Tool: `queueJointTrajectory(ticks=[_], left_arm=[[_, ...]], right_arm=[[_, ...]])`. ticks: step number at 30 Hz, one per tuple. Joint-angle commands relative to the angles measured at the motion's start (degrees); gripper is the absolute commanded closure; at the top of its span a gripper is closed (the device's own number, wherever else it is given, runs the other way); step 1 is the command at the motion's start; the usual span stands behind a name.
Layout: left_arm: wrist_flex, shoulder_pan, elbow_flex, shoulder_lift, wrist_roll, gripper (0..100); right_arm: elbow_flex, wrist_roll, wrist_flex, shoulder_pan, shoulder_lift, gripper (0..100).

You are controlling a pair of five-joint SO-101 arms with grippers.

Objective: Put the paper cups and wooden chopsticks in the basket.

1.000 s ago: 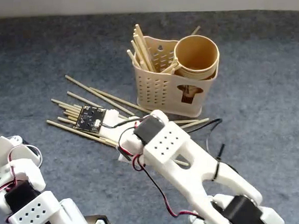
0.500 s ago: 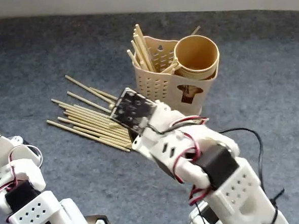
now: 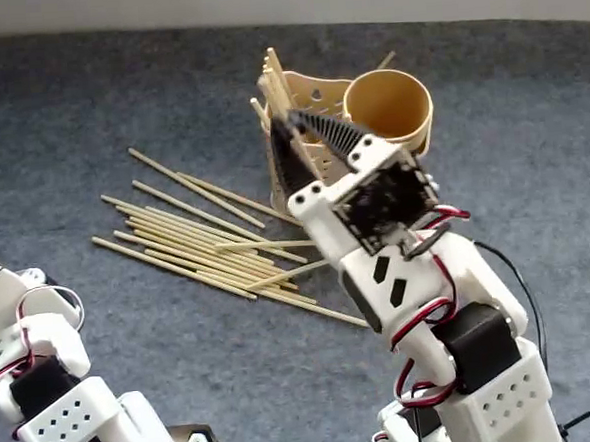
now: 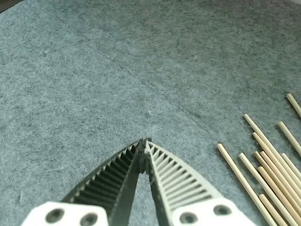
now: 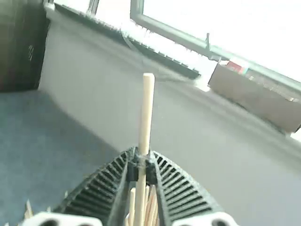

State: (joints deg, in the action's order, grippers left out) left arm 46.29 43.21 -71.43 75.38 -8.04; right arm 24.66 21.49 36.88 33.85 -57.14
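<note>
A cream perforated basket [image 3: 319, 91] stands at the back of the grey mat, with a tan paper cup [image 3: 388, 105] and several chopsticks inside it. My right gripper [image 3: 281, 127] is raised at the basket's left front corner and covers much of it. In the right wrist view this gripper [image 5: 141, 157] is shut on one wooden chopstick [image 5: 146, 113], which stands upright above the fingertips. A loose pile of chopsticks [image 3: 191, 237] lies on the mat left of the basket. My left gripper [image 4: 143, 141] is shut with nothing in it, low over bare mat beside chopstick ends [image 4: 265, 165].
The left arm's white body [image 3: 39, 382] sits at the front left corner. The right arm's body [image 3: 453, 342] rises from the front right. Grey mat [image 3: 534, 196] lies open to the right of the basket and at the far left.
My right arm rose from the chopstick pile and swung up and right to the basket with one chopstick in its gripper. The left arm kept still.
</note>
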Motion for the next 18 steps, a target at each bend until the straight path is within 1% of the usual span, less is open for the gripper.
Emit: queueJointTrajectory(ticks=[1,4,10,15,18], left_arm=[[-1.1,-0.9,0.4,0.7,-0.4,99],[-1.2,-0.8,0.4,0.7,-0.4,99],[-1.2,-0.8,0.4,0.7,-0.4,99],[-1.2,-0.7,0.4,0.7,-0.4,99],[-1.2,-0.7,0.4,0.7,-0.4,99]], right_arm=[[-0.8,-0.9,-13.2,-1.9,-0.6,99.4],[-0.7,-0.8,-18.3,-1.9,-0.4,99.4],[-1.0,-0.9,-23.3,-2.0,6.2,99.4],[-0.9,-1.0,-29.1,-5.7,13.1,99.4],[-0.8,-1.1,-30.0,-7.7,16.6,99.4]])
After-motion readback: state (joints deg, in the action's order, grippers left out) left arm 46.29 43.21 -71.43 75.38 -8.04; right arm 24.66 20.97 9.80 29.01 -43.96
